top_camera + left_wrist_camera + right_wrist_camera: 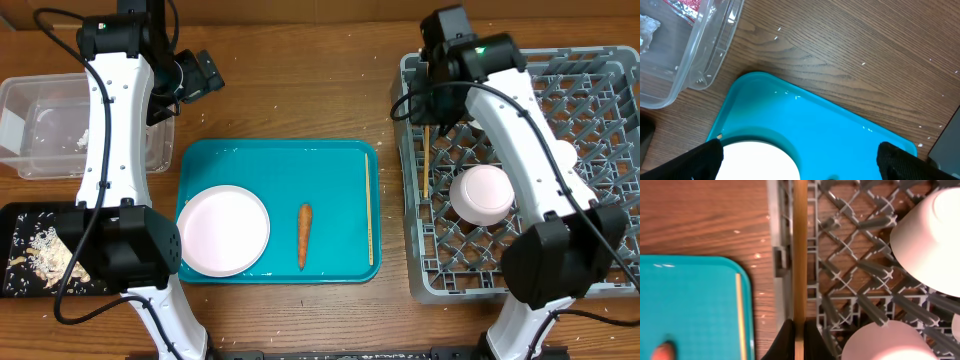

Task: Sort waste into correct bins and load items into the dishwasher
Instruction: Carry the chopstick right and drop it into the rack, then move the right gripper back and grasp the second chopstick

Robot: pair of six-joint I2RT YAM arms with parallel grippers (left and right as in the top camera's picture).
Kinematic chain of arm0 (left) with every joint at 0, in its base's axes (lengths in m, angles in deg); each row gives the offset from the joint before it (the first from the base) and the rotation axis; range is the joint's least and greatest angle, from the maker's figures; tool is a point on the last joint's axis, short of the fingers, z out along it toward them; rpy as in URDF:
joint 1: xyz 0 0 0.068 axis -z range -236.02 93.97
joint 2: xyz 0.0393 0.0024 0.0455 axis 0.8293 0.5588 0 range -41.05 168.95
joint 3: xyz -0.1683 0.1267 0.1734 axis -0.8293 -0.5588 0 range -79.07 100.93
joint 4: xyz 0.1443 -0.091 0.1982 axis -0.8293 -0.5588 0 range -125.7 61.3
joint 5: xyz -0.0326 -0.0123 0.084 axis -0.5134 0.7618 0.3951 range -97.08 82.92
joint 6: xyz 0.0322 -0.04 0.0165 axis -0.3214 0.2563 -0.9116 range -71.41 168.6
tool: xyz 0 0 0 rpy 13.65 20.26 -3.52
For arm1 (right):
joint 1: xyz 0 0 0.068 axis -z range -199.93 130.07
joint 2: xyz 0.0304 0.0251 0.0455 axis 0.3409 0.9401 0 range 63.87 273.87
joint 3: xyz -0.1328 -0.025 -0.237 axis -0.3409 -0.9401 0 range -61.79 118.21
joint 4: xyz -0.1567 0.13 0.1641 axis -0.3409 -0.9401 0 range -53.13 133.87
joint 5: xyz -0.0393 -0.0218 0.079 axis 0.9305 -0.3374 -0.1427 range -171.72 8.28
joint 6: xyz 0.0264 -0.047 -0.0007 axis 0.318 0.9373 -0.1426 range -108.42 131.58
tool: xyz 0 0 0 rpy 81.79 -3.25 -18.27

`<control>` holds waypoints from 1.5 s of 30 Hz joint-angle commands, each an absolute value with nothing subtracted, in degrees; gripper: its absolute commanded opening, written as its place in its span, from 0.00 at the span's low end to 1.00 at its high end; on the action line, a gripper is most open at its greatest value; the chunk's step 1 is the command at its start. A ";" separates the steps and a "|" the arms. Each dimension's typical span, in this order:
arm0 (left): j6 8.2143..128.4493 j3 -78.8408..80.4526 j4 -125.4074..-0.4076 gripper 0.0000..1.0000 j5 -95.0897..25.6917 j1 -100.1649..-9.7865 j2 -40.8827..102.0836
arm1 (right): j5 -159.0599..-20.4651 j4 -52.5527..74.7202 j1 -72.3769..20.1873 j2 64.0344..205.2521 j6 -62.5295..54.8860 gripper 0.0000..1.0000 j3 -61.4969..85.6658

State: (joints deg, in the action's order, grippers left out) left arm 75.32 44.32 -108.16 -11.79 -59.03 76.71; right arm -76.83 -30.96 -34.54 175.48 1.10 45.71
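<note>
My right gripper [800, 341] is shut on one wooden chopstick [800, 255] and holds it over the left edge of the grey dish rack [420, 250]; overhead, that chopstick [425, 160] hangs below the gripper [432, 108]. The other chopstick [369, 210] lies along the right side of the teal tray [330, 160]. On the tray also lie a pale round plate [225, 230] and an orange carrot [304, 235]. My left gripper [800, 165] is open above the table near the tray's far left corner. A white bowl [482, 193] sits in the rack.
The clear tub [40, 160] stands at the far left, holding white bits and a red wrapper [687, 6]. In front of it the black tray [20, 220] holds beige food scraps [40, 255]. Another white dish [565, 155] rests deeper in the rack.
</note>
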 commanded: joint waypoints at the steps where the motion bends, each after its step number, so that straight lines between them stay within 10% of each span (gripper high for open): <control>1: 75.84 44.39 -108.12 1.00 -11.99 -58.66 75.83 | -75.26 -30.39 -33.34 175.24 2.69 0.04 43.98; 5: 75.84 44.39 -108.12 1.00 -11.99 -58.66 75.83 | -75.33 -30.32 -32.73 175.24 2.67 0.13 43.57; 9: 75.84 44.39 -108.12 1.00 -11.99 -58.66 75.83 | -78.15 -30.39 -32.71 175.24 2.65 1.00 43.57; 30: 75.84 44.39 -108.12 1.00 -11.99 -58.66 75.83 | -88.11 -24.66 -44.79 169.56 -7.97 0.99 39.66; 45: 75.84 44.39 -108.12 1.00 -12.01 -58.66 75.83 | -87.43 -12.03 -51.42 180.79 -12.94 0.79 25.80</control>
